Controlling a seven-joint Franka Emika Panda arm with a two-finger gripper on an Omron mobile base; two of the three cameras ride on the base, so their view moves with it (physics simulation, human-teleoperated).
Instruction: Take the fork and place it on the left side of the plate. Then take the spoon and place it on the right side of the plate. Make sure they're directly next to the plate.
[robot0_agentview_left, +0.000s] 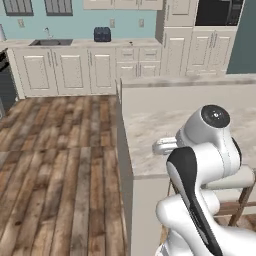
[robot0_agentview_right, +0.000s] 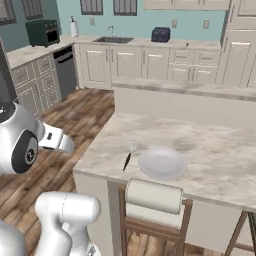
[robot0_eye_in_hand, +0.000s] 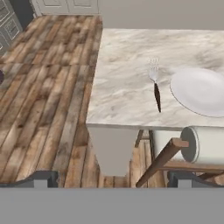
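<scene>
The gripper stands fully open and empty, its two dark finger tips set wide apart at the foot of the hand view; it hangs back from the tabletop's near corner, above the wood floor, looking down toward the place setting.

Ahead of it, the fork lies flat on the tabletop just beside the left rim of the plate, tines pointing away and handle toward the near edge. A narrow strip of marble seems to separate the two, so fork and plate appear close but not touching. In the right base view the fork again lies immediately left of the plate. The first half of the task therefore looks complete. The spoon cannot be made out in these views, so the second half, laying it against the plate's right side, appears to remain.

Materials and shapes: the fork has pale, silvery, slightly translucent tines and a thin, dark, tapering handle. The plate is round, shallow, smooth and white-grey. The tabletop is beige-veined marble with a squared edge. Below it stands a wooden stool with brown legs and a pale cylindrical cushion. The floor is laid in long, mixed-brown planks.
</scene>
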